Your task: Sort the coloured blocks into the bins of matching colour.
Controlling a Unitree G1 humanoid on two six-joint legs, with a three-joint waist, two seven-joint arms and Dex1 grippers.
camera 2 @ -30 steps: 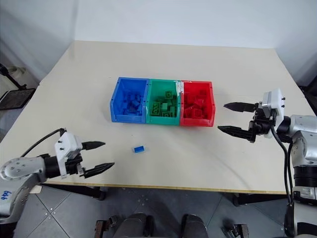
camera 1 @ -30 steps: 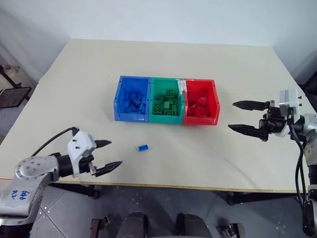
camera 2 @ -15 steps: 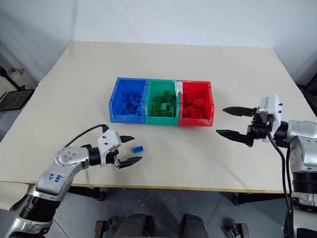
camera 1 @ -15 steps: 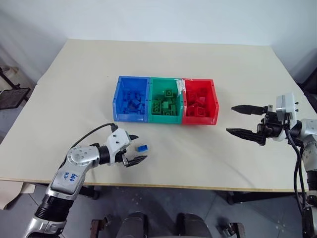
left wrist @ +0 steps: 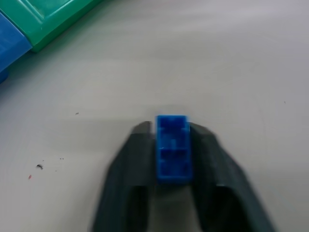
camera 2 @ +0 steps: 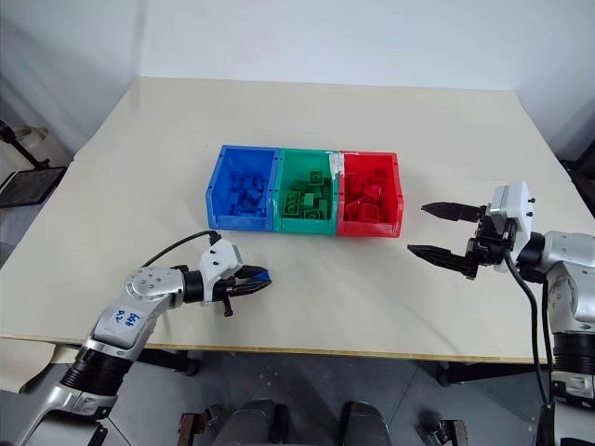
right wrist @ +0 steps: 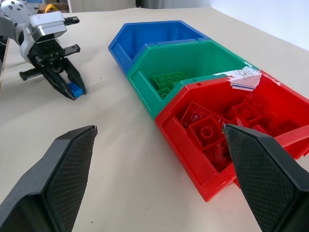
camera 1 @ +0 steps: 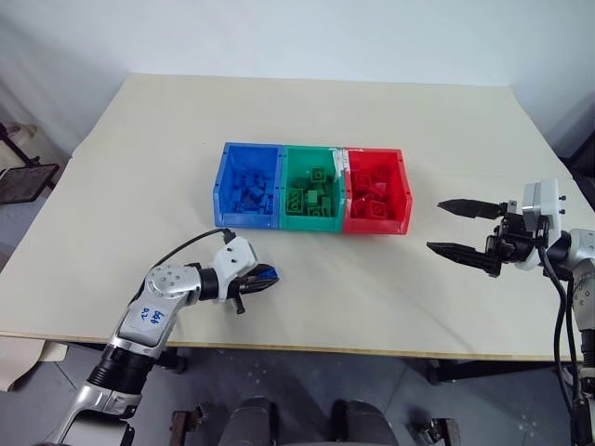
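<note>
A small blue block [left wrist: 173, 148] lies on the table in front of the bins, and my left gripper [camera 1: 261, 278] is shut on it, a black finger on each side. The blue bin [camera 1: 247, 185], green bin [camera 1: 313, 189] and red bin [camera 1: 376, 191] stand joined in a row at the table's middle, each holding several blocks of its own colour. My right gripper [camera 1: 457, 226] hovers open to the right of the red bin, pointing left, with nothing between its fingers.
The tan table [camera 1: 297, 121] has bare room behind the bins and on both sides. Its front edge runs close below my left gripper. A black cable [camera 1: 177, 249] loops above my left forearm.
My left gripper slid right and forward up to the blue block and shut on it. My right gripper has stayed where it was, open.
</note>
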